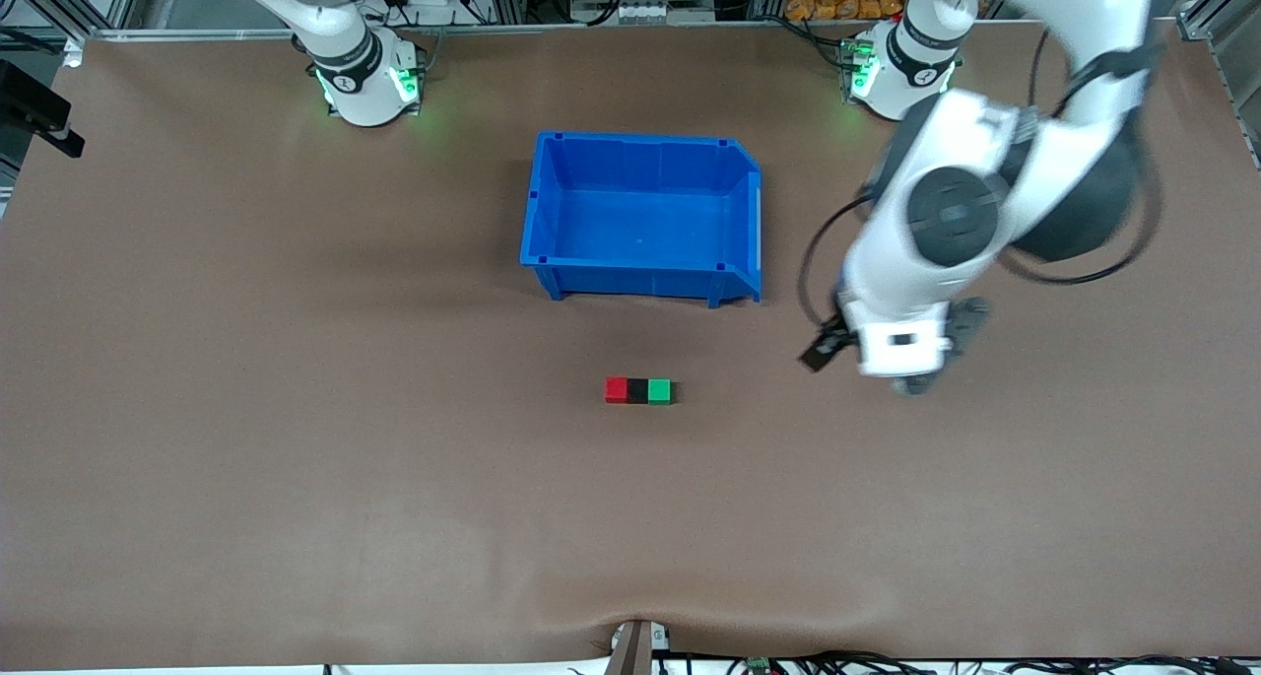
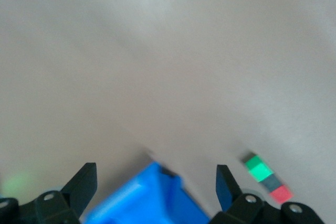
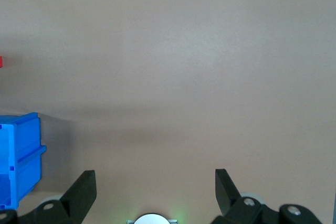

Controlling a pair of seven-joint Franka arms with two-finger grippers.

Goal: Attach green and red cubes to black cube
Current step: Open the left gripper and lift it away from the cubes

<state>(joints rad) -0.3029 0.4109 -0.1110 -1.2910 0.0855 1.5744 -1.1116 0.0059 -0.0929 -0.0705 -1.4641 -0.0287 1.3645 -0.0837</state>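
The red cube (image 1: 616,389), black cube (image 1: 637,390) and green cube (image 1: 659,390) lie touching in one row on the table, black in the middle, nearer to the front camera than the blue bin. The left wrist view shows the same row: green cube (image 2: 259,168), black cube (image 2: 271,182), red cube (image 2: 282,194). My left gripper (image 1: 901,360) (image 2: 155,176) is open and empty, up in the air over bare table toward the left arm's end. My right gripper (image 3: 155,179) is open and empty, over bare table near its own base; its fingers show at the far left edge of the front view.
An empty blue bin (image 1: 645,217) stands mid-table, between the cube row and the robots' bases; its corner shows in the left wrist view (image 2: 152,200) and its side in the right wrist view (image 3: 21,156). Brown table surface (image 1: 296,409) lies all round.
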